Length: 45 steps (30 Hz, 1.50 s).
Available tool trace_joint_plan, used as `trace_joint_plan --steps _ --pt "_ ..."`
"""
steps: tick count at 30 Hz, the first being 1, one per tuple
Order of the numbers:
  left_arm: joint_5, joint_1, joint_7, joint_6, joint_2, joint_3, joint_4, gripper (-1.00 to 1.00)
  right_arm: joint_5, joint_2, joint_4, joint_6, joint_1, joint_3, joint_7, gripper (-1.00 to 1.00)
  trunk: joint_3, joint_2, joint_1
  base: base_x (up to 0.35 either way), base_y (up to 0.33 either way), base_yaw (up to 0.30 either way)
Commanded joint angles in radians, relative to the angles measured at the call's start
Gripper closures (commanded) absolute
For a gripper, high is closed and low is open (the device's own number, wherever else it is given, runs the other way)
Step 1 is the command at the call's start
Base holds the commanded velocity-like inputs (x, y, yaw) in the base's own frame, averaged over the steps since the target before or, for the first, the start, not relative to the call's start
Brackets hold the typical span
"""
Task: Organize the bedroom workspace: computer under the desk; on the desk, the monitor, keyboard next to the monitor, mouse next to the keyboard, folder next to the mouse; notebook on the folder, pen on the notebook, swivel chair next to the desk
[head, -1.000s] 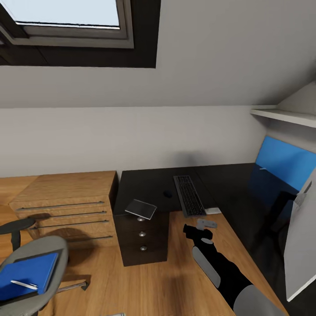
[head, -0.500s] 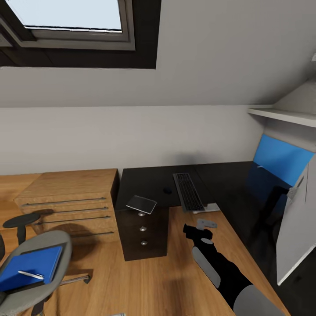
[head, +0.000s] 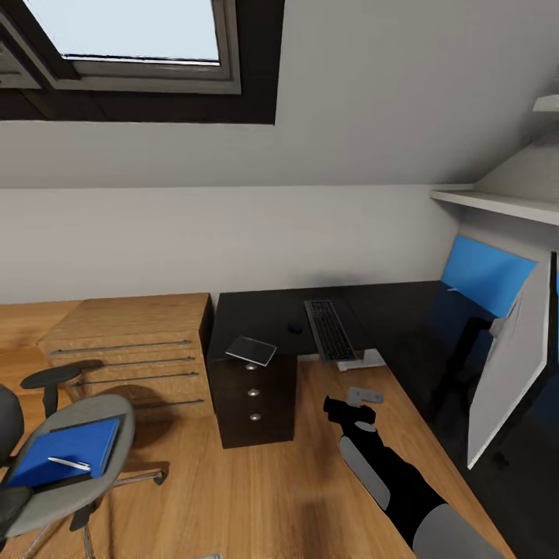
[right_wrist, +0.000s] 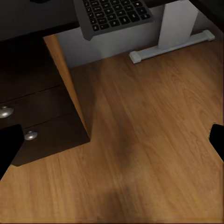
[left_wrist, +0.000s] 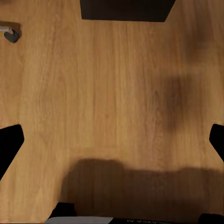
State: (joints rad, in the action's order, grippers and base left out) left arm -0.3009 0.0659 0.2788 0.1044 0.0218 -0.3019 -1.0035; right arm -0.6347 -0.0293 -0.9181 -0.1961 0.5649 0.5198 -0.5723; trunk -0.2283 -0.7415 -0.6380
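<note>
Several hazards stand out. One grey glossy notebook (head: 251, 350) overhangs the glossy black tabletop (head: 264, 320) at its front corner above the drawers; a careless approach could knock it off. A bright blue folder (head: 68, 451), carrying a slim white pen (head: 68, 463), lies on the grey padded swivel chair (head: 74, 458), well left of that tabletop; the pen may roll. The right gripper (head: 359, 404) hangs spread and empty.

Wooden chest (head: 128, 345), skylight (head: 128, 39), shelf (head: 497, 203)
</note>
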Motion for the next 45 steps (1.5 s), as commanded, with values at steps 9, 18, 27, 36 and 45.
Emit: trace_joint_plan --steps 9,18,27,36,45 --pt "-0.007 0.0 0.008 0.004 -0.002 -0.001 -0.003 -1.0 -0.004 -0.001 -0.003 -0.005 0.001 0.005 -0.008 -1.0 -0.001 -0.001 0.0 -0.2 -0.202 0.0" --pt "-0.007 0.0 0.008 0.004 -0.002 0.0 -0.003 -1.0 -0.003 0.005 -0.005 -0.003 0.001 0.007 -0.009 -1.0 -0.001 -0.001 0.0 -0.027 -0.051 0.004" --pt "-0.007 0.0 0.008 0.004 -0.001 -0.001 -0.003 -1.0 -0.003 0.008 -0.005 -0.005 0.0 0.006 -0.008 -1.0 -0.004 -0.001 0.0 -0.055 -0.054 0.109" --pt "-0.007 0.0 0.008 0.004 0.0 -0.002 -0.003 -1.0 -0.004 0.007 -0.004 -0.005 0.0 0.005 -0.006 -1.0 -0.005 -0.001 0.0 -0.247 -0.171 0.018" --pt "-0.007 0.0 0.008 0.004 0.0 -0.002 -0.003 -1.0 -0.003 0.006 -0.003 -0.004 -0.001 0.006 -0.004 -1.0 -0.006 -0.001 0.0 -0.263 -0.185 0.001"
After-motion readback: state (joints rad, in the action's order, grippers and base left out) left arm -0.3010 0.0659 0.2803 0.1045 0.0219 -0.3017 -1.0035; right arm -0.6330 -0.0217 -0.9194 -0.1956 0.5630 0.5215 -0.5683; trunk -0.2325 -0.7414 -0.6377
